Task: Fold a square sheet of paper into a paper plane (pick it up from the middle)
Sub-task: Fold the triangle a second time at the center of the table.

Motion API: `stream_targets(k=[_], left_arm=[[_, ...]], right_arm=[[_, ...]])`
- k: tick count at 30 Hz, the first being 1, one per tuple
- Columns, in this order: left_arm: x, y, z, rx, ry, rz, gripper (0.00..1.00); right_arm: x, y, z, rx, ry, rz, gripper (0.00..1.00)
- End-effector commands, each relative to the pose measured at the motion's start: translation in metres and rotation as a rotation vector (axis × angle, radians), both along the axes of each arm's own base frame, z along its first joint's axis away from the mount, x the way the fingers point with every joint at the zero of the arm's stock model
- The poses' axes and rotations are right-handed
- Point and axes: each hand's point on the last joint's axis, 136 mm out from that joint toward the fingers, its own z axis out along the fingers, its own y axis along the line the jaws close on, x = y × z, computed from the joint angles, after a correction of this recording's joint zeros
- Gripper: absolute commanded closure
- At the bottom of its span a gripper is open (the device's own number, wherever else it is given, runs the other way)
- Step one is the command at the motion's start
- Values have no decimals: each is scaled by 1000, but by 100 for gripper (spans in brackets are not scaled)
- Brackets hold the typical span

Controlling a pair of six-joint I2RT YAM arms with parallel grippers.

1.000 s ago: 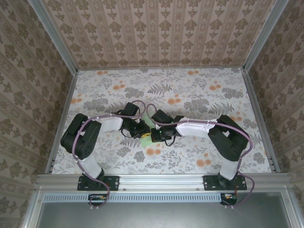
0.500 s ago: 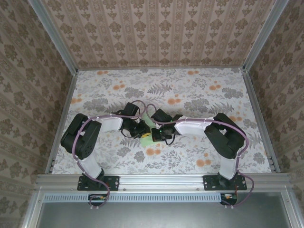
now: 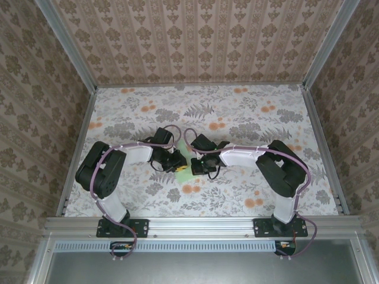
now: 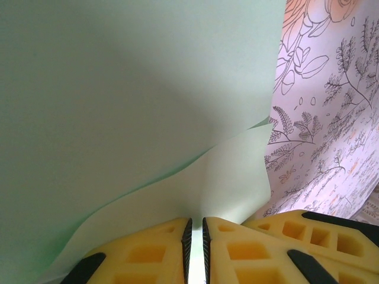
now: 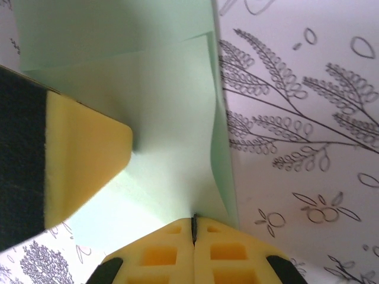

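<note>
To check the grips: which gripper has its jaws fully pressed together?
The right gripper: its jaws meet, while the left gripper shows a thin gap with nothing in it.

We're looking at a robot lab cell here, not a home, whatever the decor says. It's a boxed-in bench (image 3: 249,112) under a floral print, with walls (image 3: 195,41) papered in brown damask and bare aluminium posts (image 3: 64,40) running up the corners. Along the near edge runs an extruded metal rail (image 3: 201,223). The left arm (image 3: 109,171) and right arm (image 3: 284,171) are bolted to it, purple cables (image 3: 172,126) looping off both.
</note>
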Motion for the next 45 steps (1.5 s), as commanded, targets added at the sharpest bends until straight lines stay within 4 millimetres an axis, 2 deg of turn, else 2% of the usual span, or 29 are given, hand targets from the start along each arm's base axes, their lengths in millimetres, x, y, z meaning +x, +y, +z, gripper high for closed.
stream_targets(k=[1, 6, 13, 20, 32, 40, 45], left_arm=[[-11, 25, -27, 111, 57, 17, 83], [-10, 24, -27, 105, 55, 15, 83], [-7, 21, -25, 95, 38, -2, 83], [-3, 18, -22, 80, 21, -7, 83], [0, 15, -17, 59, 3, -16, 82], [11, 6, 2, 9, -64, -42, 79], [17, -1, 26, -45, -147, -34, 76]], right_arm=[[-15, -25, -8, -58, 52, -2, 99], [-15, -24, -1, -6, 60, -22, 99], [-5, 3, 36, 202, 36, -9, 99], [1, 16, 17, 211, 87, 11, 99], [1, -7, -7, 167, 121, -32, 99], [-7, -15, -22, 140, 151, -48, 99], [-7, -16, -18, 163, 167, -107, 99]])
